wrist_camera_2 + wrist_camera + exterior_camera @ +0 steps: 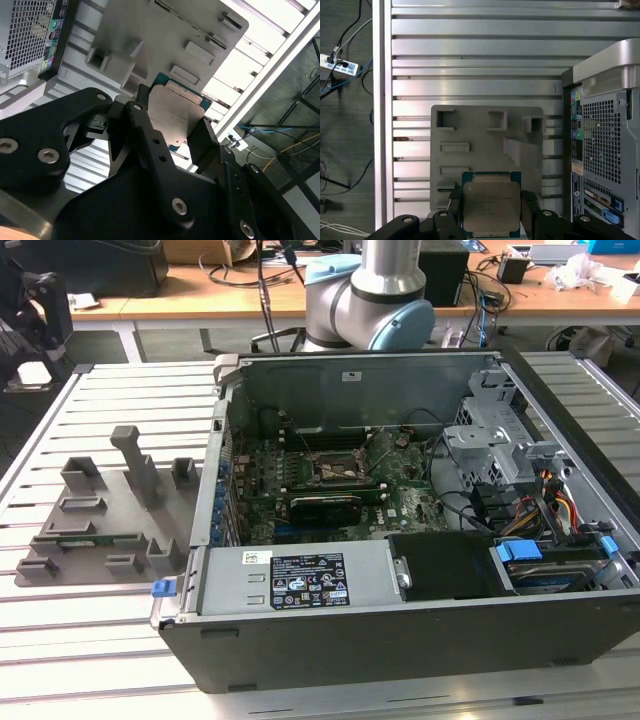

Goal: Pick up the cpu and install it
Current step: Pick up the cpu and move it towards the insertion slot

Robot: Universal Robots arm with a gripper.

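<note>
The cpu (pixel 491 204) is a flat square chip with a silvery-grey metal top and a green rim. My gripper (pixel 491 217) is shut on it, one black finger (pixel 454 220) on each side. The second wrist view shows the same grip, the cpu (pixel 172 116) clamped in the gripper (pixel 175 135) between dark fingers (pixel 145 127). Below the held chip lies the grey holder tray (pixel 485 145). In the exterior view the open computer case (pixel 400 640) shows its motherboard socket (pixel 335 468) with a metal frame around it.
The holder tray (pixel 110 520), with upright blocks, lies on the slatted metal table at the exterior view's left, beside the case. A long black expansion card (pixel 325 506) sits just in front of the socket. The arm's base (pixel 370 300) stands behind the case. Cables hang off the table's edge (pixel 340 70).
</note>
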